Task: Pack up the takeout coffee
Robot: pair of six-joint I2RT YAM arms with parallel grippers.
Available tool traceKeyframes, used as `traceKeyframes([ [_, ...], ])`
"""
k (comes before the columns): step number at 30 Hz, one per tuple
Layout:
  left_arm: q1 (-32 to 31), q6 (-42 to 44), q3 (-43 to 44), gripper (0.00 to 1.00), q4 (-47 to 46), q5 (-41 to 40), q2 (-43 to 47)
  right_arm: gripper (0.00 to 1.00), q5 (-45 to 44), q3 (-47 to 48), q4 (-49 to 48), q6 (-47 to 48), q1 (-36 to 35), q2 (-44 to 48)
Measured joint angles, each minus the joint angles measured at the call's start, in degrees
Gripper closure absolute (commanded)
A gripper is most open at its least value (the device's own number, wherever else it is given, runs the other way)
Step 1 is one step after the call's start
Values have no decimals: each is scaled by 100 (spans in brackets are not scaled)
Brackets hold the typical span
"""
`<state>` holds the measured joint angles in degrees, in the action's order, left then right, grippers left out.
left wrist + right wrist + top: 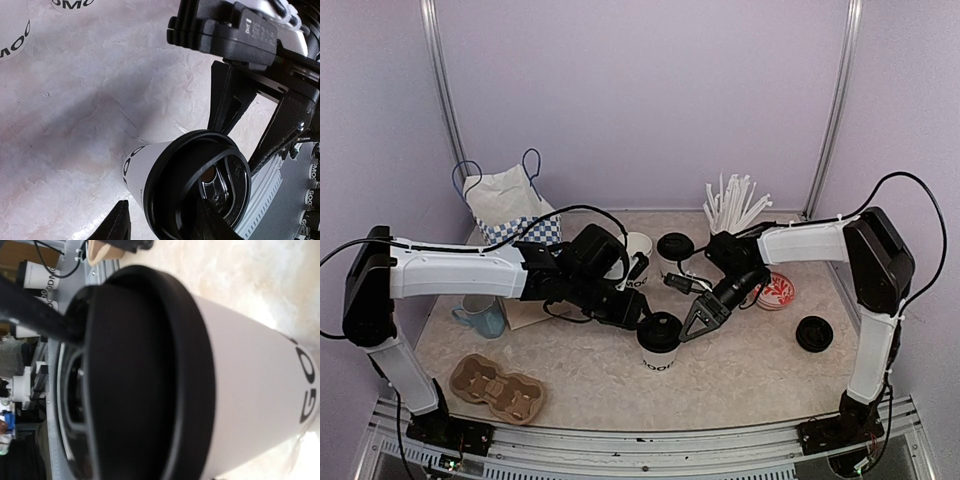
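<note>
One takeout coffee cup (658,356), white with a black lid (659,331), stands at the table's middle. My left gripper (638,317) reaches it from the left. In the left wrist view the jaws straddle the cup (145,170): one finger (116,225) stands clear of the white wall, the other lies across the lid (200,185). The left gripper (165,227) is open. My right gripper (696,324) comes from the right, its fingers (227,100) spread and ending at the lid's rim. The right wrist view is filled by this cup (245,390). An unlidded cup (638,252) and a lidded one (674,250) stand behind.
A checkered bag (510,208) stands at the back left, with a light-blue mug (480,315) and a cardboard cup carrier (498,388) in front of it. White straws (735,203) rise at the back right. A loose black lid (814,333) and a red-patterned round thing (779,290) lie to the right.
</note>
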<state>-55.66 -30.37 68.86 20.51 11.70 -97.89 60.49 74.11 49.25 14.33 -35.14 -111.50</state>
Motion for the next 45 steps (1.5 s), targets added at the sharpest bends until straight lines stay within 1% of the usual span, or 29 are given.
traceKeyframes([
  [8,-118,476,485,33,511,-579,-87,42,-90,4,-83,533,-33,162],
  [11,-149,680,841,30,568,-782,-92,39,-59,-2,-96,728,-61,256],
  [13,-162,739,981,30,568,-852,-90,38,13,-2,-92,870,-118,295],
  [18,-166,785,1088,32,697,-1154,-70,38,103,-55,-83,1078,-365,321],
  [23,-195,662,859,34,1060,-1342,81,38,94,-199,-57,1211,-667,321],
  [30,-232,173,586,44,1528,-1495,595,40,-46,-404,144,1482,-894,385],
  [33,-229,-201,216,50,1593,-1484,970,47,-208,-466,170,1467,-745,553],
  [37,-216,-686,-334,59,1528,-1180,1314,54,-328,-424,50,1231,-221,671],
  [40,-212,-962,-546,59,1399,-914,1305,56,-531,-256,-9,994,39,640],
  [45,-212,-1307,-728,60,1095,-588,1305,55,-669,138,-116,734,55,409],
])
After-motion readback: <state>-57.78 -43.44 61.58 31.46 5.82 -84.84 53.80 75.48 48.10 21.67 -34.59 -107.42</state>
